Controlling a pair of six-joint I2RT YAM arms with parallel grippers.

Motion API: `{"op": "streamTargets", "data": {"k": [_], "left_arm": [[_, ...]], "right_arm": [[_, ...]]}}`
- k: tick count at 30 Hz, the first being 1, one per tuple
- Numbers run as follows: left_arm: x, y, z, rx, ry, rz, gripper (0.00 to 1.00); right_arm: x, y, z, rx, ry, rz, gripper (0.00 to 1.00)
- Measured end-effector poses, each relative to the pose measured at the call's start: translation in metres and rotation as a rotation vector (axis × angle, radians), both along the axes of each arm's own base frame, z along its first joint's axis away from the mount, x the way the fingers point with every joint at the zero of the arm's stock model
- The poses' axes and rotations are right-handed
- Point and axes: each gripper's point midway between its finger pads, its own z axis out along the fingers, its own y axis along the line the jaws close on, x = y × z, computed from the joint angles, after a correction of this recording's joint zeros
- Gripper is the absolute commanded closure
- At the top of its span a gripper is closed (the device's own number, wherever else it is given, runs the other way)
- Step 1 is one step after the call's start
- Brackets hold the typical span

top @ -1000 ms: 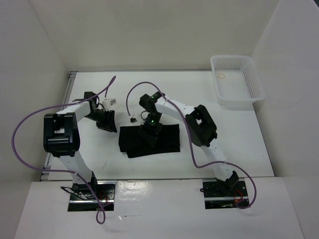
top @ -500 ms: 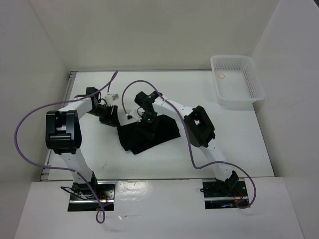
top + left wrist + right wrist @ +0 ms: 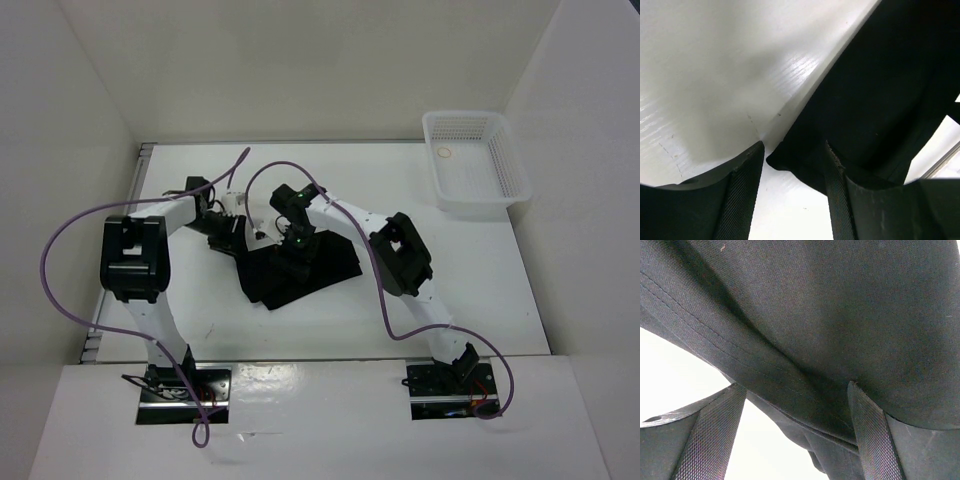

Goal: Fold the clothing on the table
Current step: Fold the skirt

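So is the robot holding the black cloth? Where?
Neither grips it: the left tool stands open around a corner of the clothing; the right tool sits open over its hemmed edge.

no legible text, label, brand or number in any view, clothing (image 3: 330, 266) plain black, bench (image 3: 480, 285) unmarked white, arm housings too small to read

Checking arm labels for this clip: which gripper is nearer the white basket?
Right. The right gripper sits over the clothing, left of the basket; the left gripper is even farther left, at the clothing's corner.
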Motion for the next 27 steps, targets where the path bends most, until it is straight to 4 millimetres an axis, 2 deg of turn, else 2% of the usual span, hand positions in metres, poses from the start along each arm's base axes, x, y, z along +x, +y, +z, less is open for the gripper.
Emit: {"op": "streamTargets", "data": {"k": [1,5,6,7,19,27], "left_arm": [[0.0,-0.001,-0.001,0.002,0.0,-0.003,0.46],[0.001,-0.004,-0.006,0.014,0.001,-0.019,0.82],[0.0,-0.005,-0.008,0.012,0.009,-0.021,0.96],[-0.001,-0.007,-0.009,0.008,0.015,-0.025,1.0],[-0.004,-0.013,-0.009,-0.013,0.026,-0.037,1.0],[-0.004,-0.013,-0.009,-0.013,0.028,-0.034,1.0]], "right_arm": [[0.0,0.0,0.0,0.0,0.0,-0.001,0.14],[0.0,0.0,0.0,-0.001,-0.001,-0.006,0.14],[0.0,0.0,0.0,-0.002,-0.002,-0.007,0.14],[0.0,0.0,0.0,-0.002,-0.002,-0.008,0.14],[0.0,0.001,0.001,-0.003,-0.004,-0.015,0.14],[-0.009,0.012,0.015,0.053,0.045,0.009,0.14]]}}
